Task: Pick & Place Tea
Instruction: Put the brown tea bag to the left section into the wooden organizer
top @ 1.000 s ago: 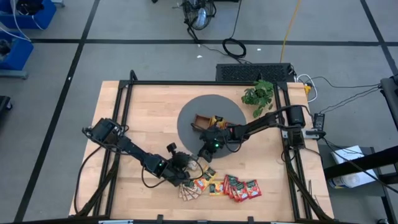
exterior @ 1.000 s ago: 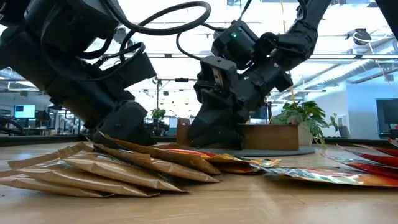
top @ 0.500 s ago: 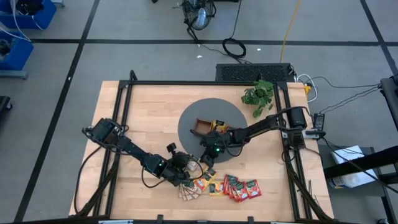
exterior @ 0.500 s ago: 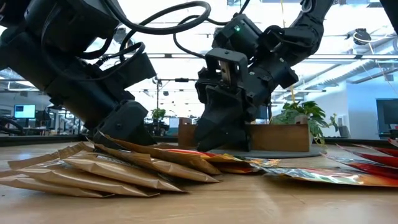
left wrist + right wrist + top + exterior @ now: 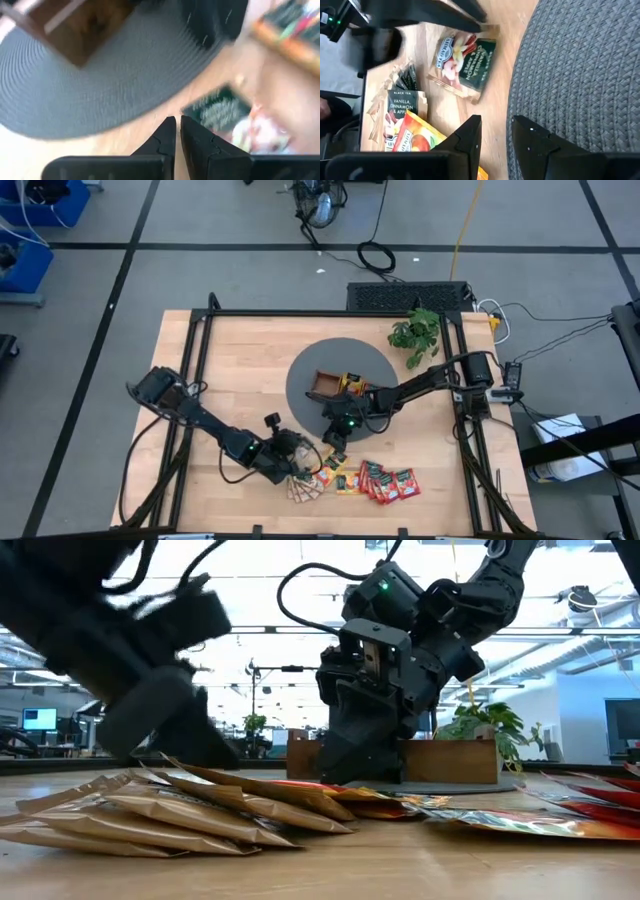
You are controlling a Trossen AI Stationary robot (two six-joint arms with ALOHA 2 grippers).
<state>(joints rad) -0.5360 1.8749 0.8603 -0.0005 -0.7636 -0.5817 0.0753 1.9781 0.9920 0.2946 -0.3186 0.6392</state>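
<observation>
Tea sachets lie fanned on the wood near the table's front edge: tan ones (image 5: 303,491) (image 5: 180,812), orange ones (image 5: 345,478) and red ones (image 5: 392,485). One green-and-tan sachet (image 5: 465,62) lies flat beside the grey mat (image 5: 345,360). My left gripper (image 5: 175,123) hovers just above that sachet, shut, with nothing seen between its fingers. My right gripper (image 5: 495,126) stands open over the mat's near rim (image 5: 336,442), empty. The wooden tray (image 5: 335,385) rests on the mat.
A green plant (image 5: 415,330) stands at the back right, beyond the mat. A black frame rail (image 5: 300,313) borders the tabletop. Bare wood (image 5: 240,380) lies to the left of the mat and behind the sachets.
My left gripper has risen off the green-and-tan sachet beside the mat and tipped a little, staying shut; in the low view it is blurred with motion. The sachets lie as before.
</observation>
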